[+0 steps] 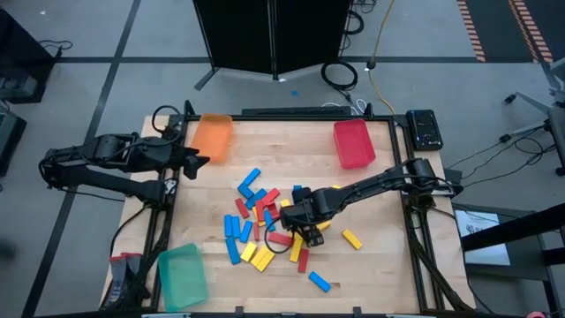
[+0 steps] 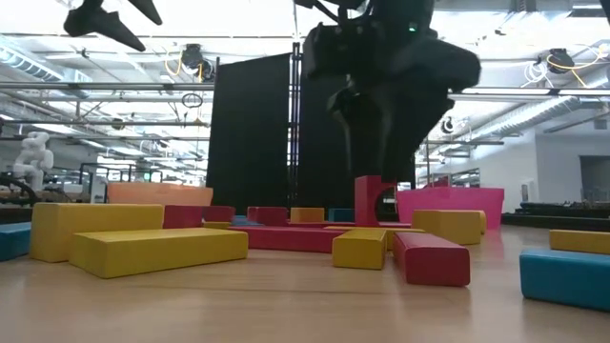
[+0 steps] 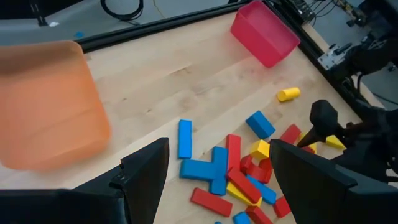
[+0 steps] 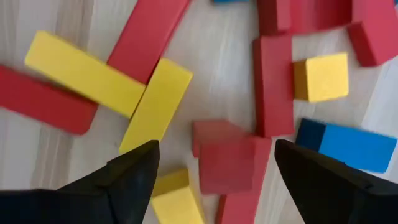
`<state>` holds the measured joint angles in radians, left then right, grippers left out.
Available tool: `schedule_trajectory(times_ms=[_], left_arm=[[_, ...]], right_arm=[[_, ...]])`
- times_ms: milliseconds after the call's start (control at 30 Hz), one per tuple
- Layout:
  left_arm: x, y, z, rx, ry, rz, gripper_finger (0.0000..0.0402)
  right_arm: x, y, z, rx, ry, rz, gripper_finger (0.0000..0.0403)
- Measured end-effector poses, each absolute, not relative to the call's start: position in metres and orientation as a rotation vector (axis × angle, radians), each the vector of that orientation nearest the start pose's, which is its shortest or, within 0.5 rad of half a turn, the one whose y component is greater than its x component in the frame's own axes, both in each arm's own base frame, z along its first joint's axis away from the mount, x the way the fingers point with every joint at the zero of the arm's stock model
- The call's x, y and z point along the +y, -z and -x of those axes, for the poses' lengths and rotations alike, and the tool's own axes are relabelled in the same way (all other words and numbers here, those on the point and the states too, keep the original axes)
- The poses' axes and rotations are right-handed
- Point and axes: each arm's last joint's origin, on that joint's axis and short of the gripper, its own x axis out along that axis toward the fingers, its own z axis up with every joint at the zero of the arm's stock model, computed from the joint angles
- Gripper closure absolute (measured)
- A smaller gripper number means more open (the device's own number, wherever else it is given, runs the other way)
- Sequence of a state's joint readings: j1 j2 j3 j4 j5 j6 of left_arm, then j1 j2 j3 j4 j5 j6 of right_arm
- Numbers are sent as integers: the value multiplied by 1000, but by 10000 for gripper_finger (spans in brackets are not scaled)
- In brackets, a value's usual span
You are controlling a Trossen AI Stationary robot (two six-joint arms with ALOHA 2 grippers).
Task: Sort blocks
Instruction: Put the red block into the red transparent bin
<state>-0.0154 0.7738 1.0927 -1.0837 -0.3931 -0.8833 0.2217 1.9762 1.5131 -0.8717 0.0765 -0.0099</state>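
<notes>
Blocks (image 1: 265, 228) red, blue, yellow; trays orange (image 1: 212, 138), red (image 1: 354, 143), green (image 1: 183, 275).

We see the right gripper (image 2: 367, 133) hanging open above an upright red block (image 2: 368, 201). Yellow blocks (image 2: 152, 250) lie left of it; a pink tray (image 2: 457, 202) sits behind, to its right.

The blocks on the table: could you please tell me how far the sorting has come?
Done: nothing that shows; the red tray, orange tray and green tray all look empty. In hand: the right pincer hangs open over the pile, a standing red block between its fingers, not yet gripped. The left pincer waits open by the orange tray. Left: all the blocks lie mixed mid-table.
</notes>
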Motion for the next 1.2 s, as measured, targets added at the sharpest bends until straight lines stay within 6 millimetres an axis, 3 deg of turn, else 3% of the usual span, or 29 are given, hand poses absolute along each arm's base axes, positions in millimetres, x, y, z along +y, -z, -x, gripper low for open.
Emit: schedule_trajectory(times_ms=[400, 967, 1200], left_arm=[[9, -356, -113, 546, -663, 672, 117], [9, -356, -113, 553, -649, 679, 117], [9, -356, -113, 552, -649, 679, 117]], right_arm=[[75, -196, -386, 1317, -115, 191, 162], [71, -189, -384, 1346, -121, 161, 169], [68, -190, -385, 1345, -111, 158, 232]])
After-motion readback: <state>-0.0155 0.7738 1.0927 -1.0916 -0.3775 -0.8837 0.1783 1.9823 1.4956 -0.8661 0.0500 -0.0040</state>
